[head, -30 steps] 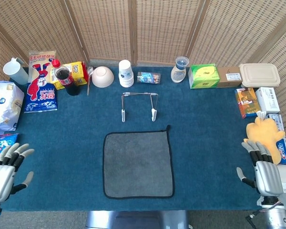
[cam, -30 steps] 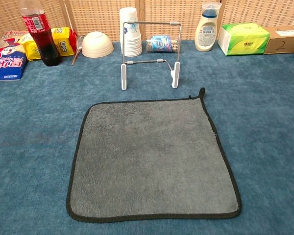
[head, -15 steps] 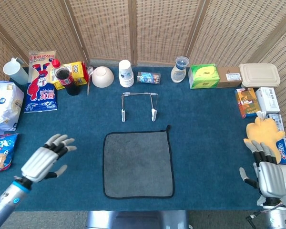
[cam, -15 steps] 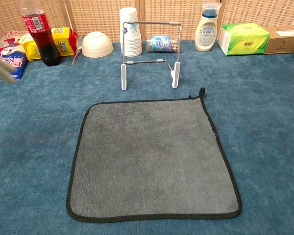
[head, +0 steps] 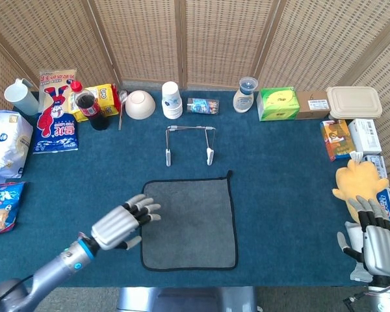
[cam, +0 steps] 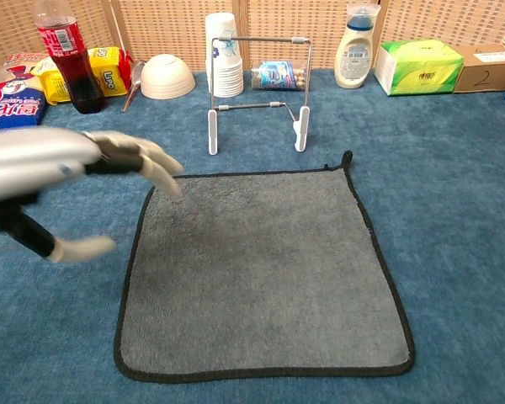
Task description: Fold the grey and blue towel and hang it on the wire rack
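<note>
Your towel (head: 189, 223) is lying flat and unfolded on the blue surface (head: 286, 169), grey side up with its dark edging all around and a small loop sticking out at the far right corner. Your left robot hand (head: 121, 223) is hovering over the towel's left edge, fingers spread apart and holding nothing; from the head view the fingertips are reaching just past the border near the far left corner, and in the chest view the same hand (cam: 84, 168) is showing blurred above that side, so you cannot tell whether it is touching the cloth. Your right robot hand (head: 377, 239) is sitting well apart from the towel at the surface's near right corner, fingers apart and empty. The wire rack (head: 190, 144) is standing upright just beyond the towel's far edge, bare of any cloth, with a stack of paper cups (head: 172, 100) behind it.
</note>
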Robot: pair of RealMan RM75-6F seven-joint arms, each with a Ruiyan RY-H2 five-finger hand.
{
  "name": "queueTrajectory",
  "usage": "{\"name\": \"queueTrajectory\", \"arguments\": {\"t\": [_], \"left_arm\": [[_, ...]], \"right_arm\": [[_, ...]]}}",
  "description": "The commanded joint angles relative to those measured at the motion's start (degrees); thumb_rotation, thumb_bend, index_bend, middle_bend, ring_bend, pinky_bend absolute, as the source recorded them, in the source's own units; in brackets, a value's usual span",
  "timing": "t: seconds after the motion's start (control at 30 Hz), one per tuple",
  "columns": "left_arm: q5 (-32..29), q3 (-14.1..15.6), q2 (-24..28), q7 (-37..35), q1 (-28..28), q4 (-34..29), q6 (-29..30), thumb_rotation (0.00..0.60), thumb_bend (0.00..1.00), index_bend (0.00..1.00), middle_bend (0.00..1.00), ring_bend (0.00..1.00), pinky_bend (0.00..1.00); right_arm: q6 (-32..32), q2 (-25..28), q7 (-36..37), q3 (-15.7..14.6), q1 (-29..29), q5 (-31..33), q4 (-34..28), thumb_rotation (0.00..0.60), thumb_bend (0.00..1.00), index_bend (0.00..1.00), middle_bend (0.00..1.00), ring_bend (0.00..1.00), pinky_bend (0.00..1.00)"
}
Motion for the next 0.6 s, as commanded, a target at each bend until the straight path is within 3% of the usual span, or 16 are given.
{"name": "queueTrajectory", "arguments": {"t": [0.03,0.23,0.37,0.5,0.6], "left_arm": [[-1.9,0.5,-3.3,2.8,-1.7,0.4,-2.4,0.600,0.08,0.16,0.09,0.02,0.00],[-4.2,0.5,-6.6,6.2,-3.0,1.2,-3.5,0.593,0.05,0.13,0.06,0.00,0.00],[-5.6,0.4,-8.6,8.1,-3.5,1.5,-3.4,0.485,0.01,0.11,0.04,0.00,0.00],[-7.5,0.1,-11.4,10.0,-4.3,1.5,-3.8,0.317,0.00,0.09,0.02,0.00,0.00],[-8.3,0.1,-12.6,10.9,-4.9,1.8,-4.1,0.273,0.00,0.08,0.02,0.00,0.00]], "right_arm": [[0.0,0.2,0.4,0.1,-0.2,0.2,0.2,0.600,0.34,0.13,0.11,0.00,0.00],[0.0,0.5,1.0,0.3,-0.4,0.6,0.6,0.600,0.34,0.13,0.11,0.00,0.00],[-0.1,0.4,1.2,0.4,-0.5,0.7,0.8,0.600,0.34,0.13,0.11,0.00,0.00],[-0.2,0.4,1.5,0.5,-0.5,0.9,1.1,0.600,0.34,0.13,0.11,0.00,0.00],[-0.2,0.5,1.7,0.6,-0.5,1.0,1.2,0.600,0.34,0.13,0.11,0.00,0.00]]}}
